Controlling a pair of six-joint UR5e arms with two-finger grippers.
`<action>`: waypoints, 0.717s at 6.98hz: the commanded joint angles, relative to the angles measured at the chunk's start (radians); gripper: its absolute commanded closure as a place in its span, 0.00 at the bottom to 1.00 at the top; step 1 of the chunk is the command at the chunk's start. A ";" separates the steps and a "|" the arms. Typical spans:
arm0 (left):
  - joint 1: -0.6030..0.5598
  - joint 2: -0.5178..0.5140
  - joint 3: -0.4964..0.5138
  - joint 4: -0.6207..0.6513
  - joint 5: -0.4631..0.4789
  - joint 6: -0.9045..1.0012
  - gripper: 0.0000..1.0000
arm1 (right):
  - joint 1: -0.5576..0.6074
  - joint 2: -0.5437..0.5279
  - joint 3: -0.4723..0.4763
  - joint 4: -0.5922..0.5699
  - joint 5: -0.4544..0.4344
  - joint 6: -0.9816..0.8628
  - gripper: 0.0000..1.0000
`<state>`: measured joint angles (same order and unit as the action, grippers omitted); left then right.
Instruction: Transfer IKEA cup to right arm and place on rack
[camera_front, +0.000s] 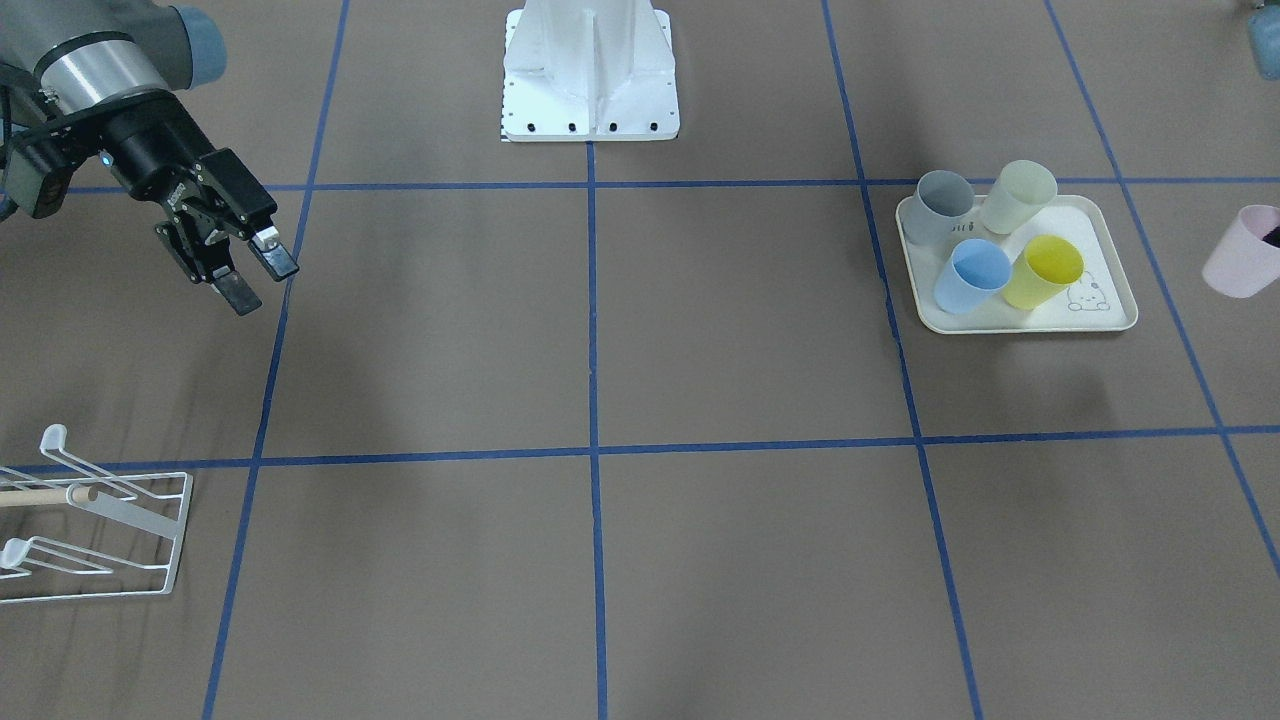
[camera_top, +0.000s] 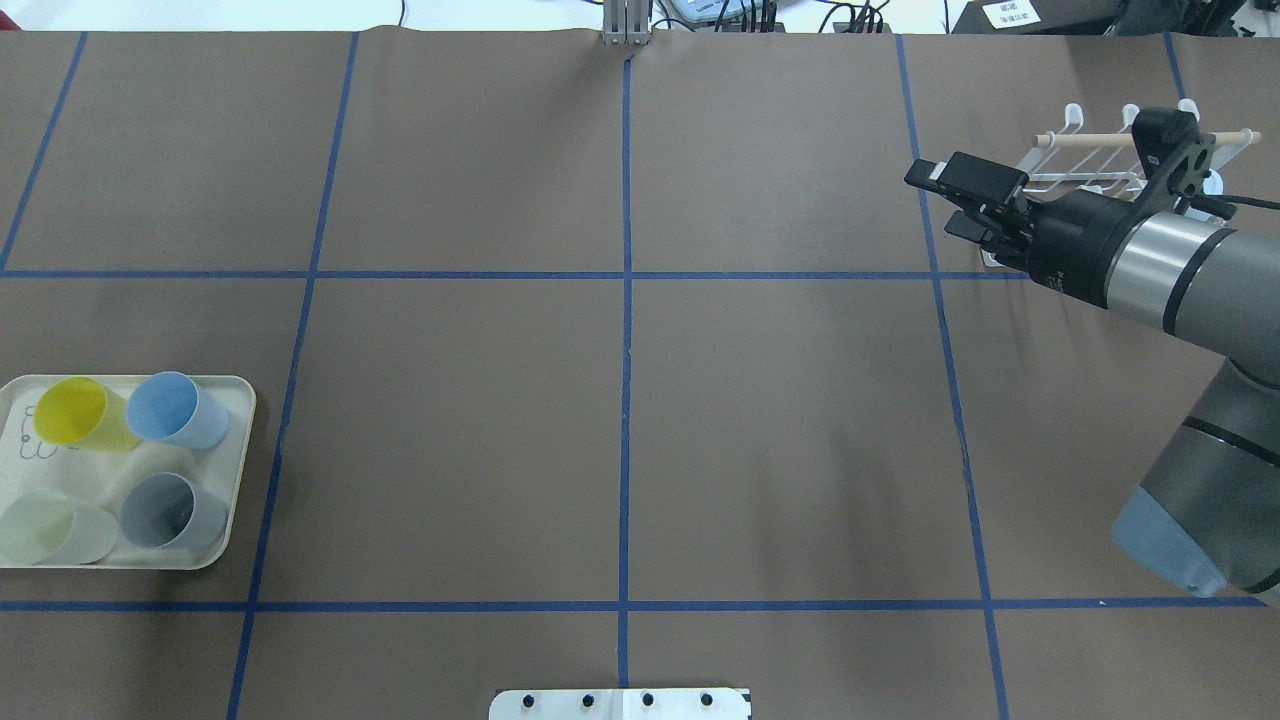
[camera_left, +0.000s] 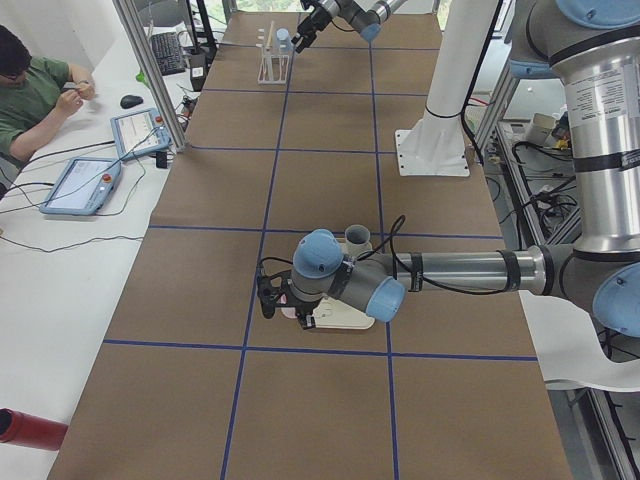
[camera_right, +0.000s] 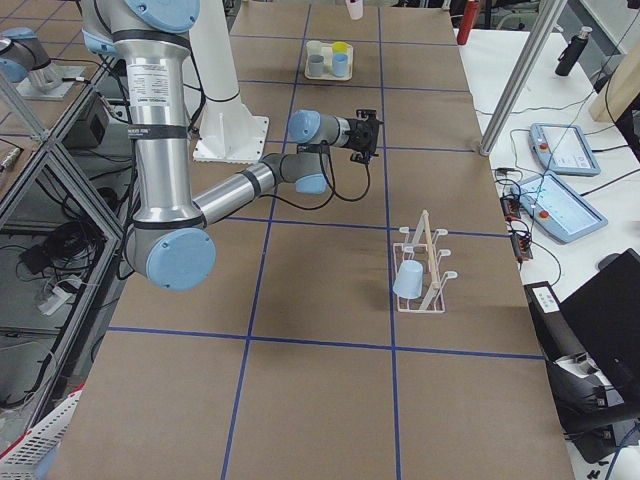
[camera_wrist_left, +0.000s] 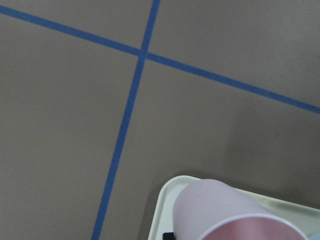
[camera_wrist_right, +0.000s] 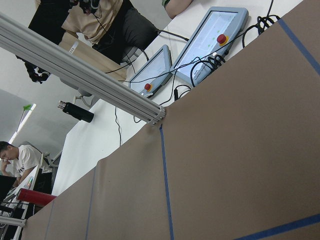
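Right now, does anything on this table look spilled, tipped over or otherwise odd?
Nothing spilled or broken. Only the pink cup stands out: it hangs tilted beside the tray, not standing in it, apparently gripped by the left gripper.

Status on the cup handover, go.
Left tool shut on pink cup, aloft beside tray. Right tool open, empty, near rack. Rack holds one blue cup. Tray with four cups standing between tools.

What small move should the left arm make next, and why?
Probably carry the pale pink plastic cup toward the middle of the table: the left pincer seems to hold it near the cream rabbit-printed tray, and the right pincer, open and empty, is far off.
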<state>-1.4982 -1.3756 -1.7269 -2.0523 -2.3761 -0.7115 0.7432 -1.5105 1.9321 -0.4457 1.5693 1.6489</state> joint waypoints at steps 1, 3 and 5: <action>-0.019 -0.147 -0.003 -0.005 0.060 -0.211 1.00 | -0.005 0.010 0.001 0.001 0.000 0.023 0.01; 0.040 -0.261 -0.005 -0.029 0.060 -0.407 1.00 | -0.011 0.042 -0.008 0.002 0.003 0.064 0.01; 0.158 -0.353 0.001 -0.176 0.095 -0.765 1.00 | -0.019 0.104 -0.038 0.002 0.003 0.165 0.01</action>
<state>-1.4159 -1.6641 -1.7291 -2.1483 -2.3032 -1.2517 0.7286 -1.4401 1.9085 -0.4435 1.5719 1.7569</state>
